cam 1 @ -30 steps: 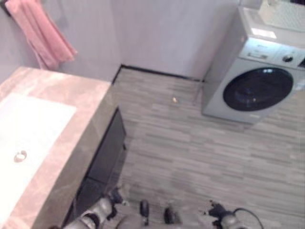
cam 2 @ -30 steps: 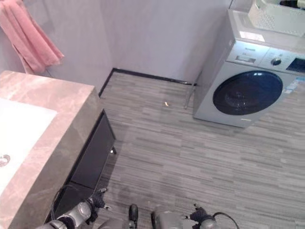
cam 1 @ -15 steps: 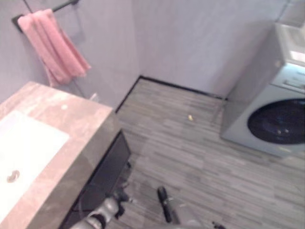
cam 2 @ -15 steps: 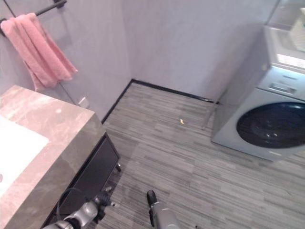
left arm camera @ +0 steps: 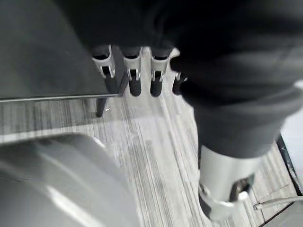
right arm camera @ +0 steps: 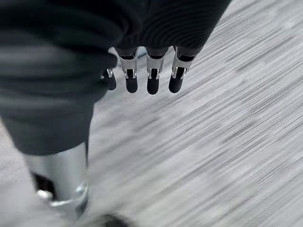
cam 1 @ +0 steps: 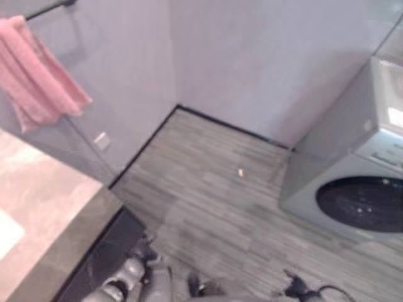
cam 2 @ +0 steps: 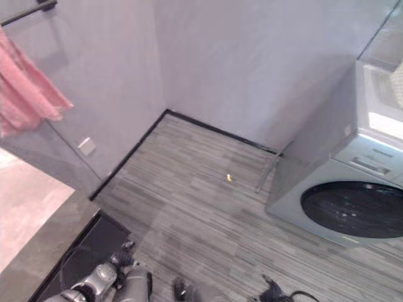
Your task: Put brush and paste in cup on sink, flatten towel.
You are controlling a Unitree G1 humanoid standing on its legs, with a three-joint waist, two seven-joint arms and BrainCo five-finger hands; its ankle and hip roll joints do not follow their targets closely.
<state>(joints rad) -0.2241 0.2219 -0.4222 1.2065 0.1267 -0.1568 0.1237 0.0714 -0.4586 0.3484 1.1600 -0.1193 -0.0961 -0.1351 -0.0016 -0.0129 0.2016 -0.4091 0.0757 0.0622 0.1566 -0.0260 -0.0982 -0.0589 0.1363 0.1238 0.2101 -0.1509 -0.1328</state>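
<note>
Hanging low: the left hand (cam 1: 129, 274) hangs by the front of the bench, the right hand (cam 1: 296, 290) over the floor (cam 1: 214, 189); neither is near any task item.
Left fingers: in the left wrist view the fingers (left arm camera: 135, 78) point down in a relaxed row, holding nothing.
Right fingers: in the right wrist view the fingers (right arm camera: 152, 78) hang loosely straight over bare floor, empty.
Towel: the pink towel (cam 1: 34, 72) hangs bunched from a dark wall rail (cam 2: 28, 11) above the bench, well apart from both hands and not yet flattened.
Bench: one marble corner of the bench (cam 1: 44, 220) shows at the lower left, with a dark cabinet front (cam 1: 104, 261) beneath it.
Brush, paste, cup: I cannot tell where they are; the visible part of the bench carries none of them.
Change: within the last second the head views have swung, so the white basin seen earlier has slid almost out of frame and more wall and floor fill the middle; the camera has moved, not the objects. The washing machine (cam 2: 343, 189) now sits at the right edge.
Meaning: judging from this, the robot is turning or repositioning rather than manipulating, and no part of the task looks started.
Next: probably the sink area must be brought into sight before any reach.
</note>
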